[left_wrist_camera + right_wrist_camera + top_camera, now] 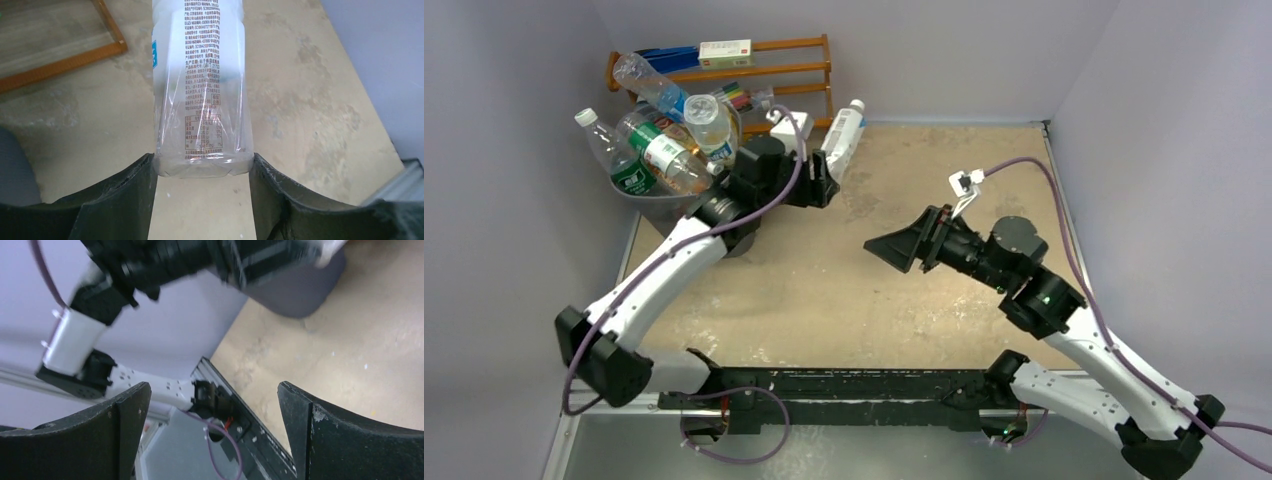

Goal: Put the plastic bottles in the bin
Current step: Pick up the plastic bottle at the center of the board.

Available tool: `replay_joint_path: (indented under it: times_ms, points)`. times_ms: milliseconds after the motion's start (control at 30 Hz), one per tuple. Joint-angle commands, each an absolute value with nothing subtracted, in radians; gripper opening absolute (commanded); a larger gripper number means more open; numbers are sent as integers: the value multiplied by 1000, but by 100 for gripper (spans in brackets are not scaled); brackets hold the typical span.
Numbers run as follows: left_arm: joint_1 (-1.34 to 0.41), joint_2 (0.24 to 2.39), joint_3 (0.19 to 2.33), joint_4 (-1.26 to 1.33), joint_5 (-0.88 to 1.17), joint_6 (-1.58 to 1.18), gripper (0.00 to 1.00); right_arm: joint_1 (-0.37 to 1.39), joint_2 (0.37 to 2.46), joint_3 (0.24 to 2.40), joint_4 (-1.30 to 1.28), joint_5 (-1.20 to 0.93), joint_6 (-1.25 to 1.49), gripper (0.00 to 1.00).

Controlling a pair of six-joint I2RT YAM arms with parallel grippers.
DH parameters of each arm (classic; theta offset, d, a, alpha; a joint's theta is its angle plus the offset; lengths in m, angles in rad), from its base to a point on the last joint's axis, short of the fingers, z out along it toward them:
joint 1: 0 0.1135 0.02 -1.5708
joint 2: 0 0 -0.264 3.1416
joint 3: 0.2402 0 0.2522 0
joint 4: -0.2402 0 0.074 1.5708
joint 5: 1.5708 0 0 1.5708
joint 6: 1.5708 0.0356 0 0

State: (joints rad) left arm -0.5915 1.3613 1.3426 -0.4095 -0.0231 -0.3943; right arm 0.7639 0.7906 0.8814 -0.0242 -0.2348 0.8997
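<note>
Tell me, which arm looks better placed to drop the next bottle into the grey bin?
Left. The left gripper is shut on a clear bottle beside the bin, which is heaped with bottles. The right gripper is open, empty and farther away over the table.

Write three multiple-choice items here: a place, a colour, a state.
1. The bin stands: A) far left, by the rack B) mid-table C) near right
2. The left hand's bottle has a cap that is: A) red B) white C) green
3. The right hand is: A) shut on a bottle B) shut, empty C) open, empty
A: it sits at the far-left edge. B: the top view shows white. C: its fingers stand apart, nothing between.
</note>
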Motion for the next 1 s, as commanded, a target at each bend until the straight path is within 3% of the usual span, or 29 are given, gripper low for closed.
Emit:
replay_joint_path:
  times_ms: [0,300,600,967]
  points:
    - [-594,1212,1286,-473,160,-465,40,764,819,1061,-110,-128,813,100]
    - [-594,992,1171,-423,323,-584,41,682,1074,1299,-123,-170,748,100]
    - [-594,944,1303,-637,299,-538,41,457,1164,1480,-199,-332,666,100]
    - [-594,871,1201,-467,360,-635,41,389,1215,1351,79,-653,842,100]
